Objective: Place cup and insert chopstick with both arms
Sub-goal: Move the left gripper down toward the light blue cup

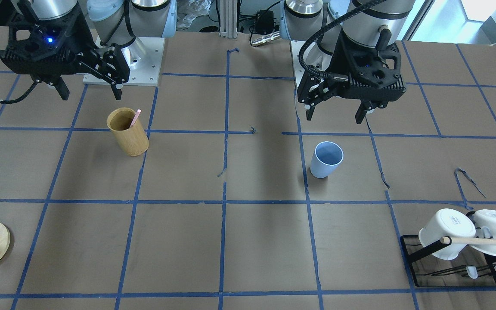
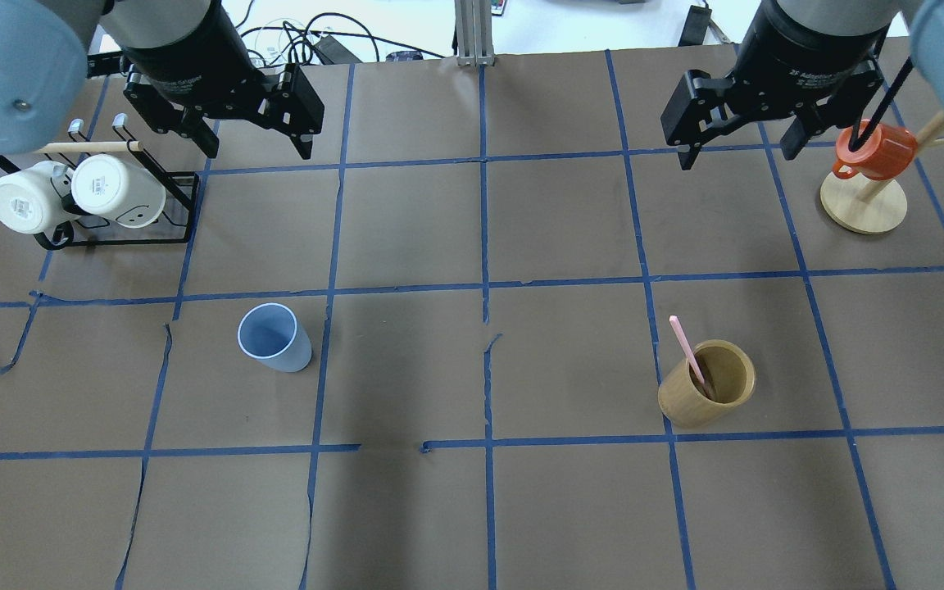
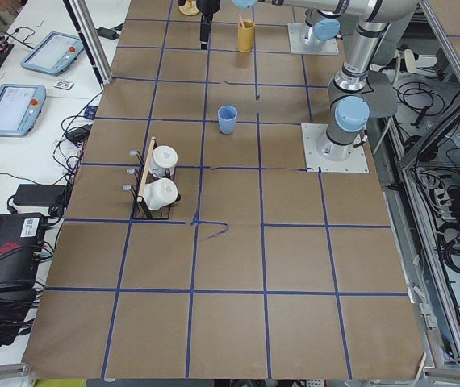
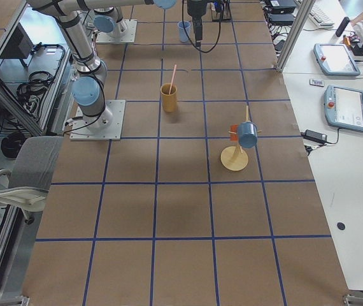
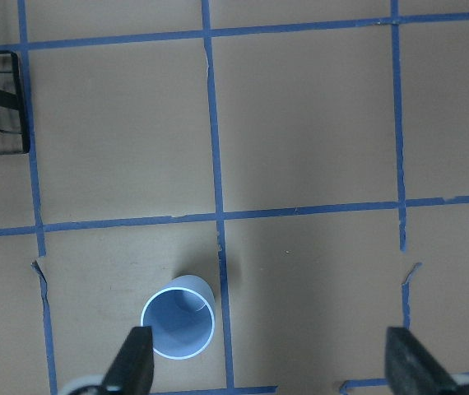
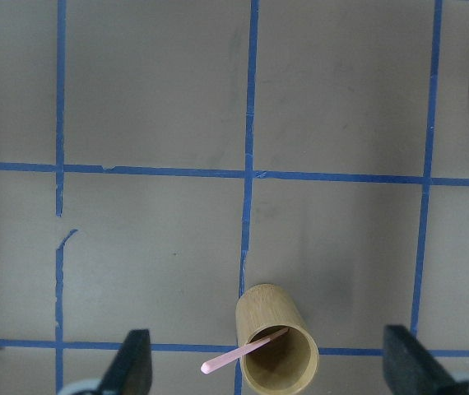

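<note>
On table [image 2: 406,508], blue cup [image 2: 274,338] upright, chopstick [image 2: 685,348] in holder [image 2: 705,389]

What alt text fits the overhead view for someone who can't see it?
A pink chopstick leans in a wooden holder at right; a blue cup stands upright at left. The left gripper and right gripper hang open and empty near the view's top edge.

Wide bare table [image 2: 480,238] separates cup [image 2: 275,338] and holder [image 2: 706,385].
</note>
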Controlling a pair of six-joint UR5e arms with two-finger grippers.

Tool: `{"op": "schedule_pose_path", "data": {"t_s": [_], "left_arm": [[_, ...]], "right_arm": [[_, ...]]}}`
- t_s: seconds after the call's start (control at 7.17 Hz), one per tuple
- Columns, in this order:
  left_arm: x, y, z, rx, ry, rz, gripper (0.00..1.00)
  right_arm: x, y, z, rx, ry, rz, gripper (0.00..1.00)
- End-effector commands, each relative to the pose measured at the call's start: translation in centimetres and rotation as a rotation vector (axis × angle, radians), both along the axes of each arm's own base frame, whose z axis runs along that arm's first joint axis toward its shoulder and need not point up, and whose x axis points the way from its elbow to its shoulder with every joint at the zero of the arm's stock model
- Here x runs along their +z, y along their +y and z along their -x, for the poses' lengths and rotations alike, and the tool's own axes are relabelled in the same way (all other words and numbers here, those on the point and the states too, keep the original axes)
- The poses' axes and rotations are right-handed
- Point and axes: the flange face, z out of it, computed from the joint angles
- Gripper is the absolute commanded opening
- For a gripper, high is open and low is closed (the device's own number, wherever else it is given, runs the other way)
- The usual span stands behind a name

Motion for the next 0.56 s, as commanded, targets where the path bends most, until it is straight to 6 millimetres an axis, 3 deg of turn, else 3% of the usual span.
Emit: {"op": "schedule_pose_path", "data": {"t_s": [0.0, 0.42], "left_arm": [[-0.03, 0.03, 0.00, 0.000, 0.000, 0.000, 1.00], [-0.02, 0.22, -0.03, 0.000, -0.002, 0.000, 1.00]], "right_arm": [[0.02, 0.01, 0.04, 0.001, 0.004, 0.000, 1.00], [0.02, 0.01, 0.05, 0.002, 0.005, 0.000, 1.00]]}}
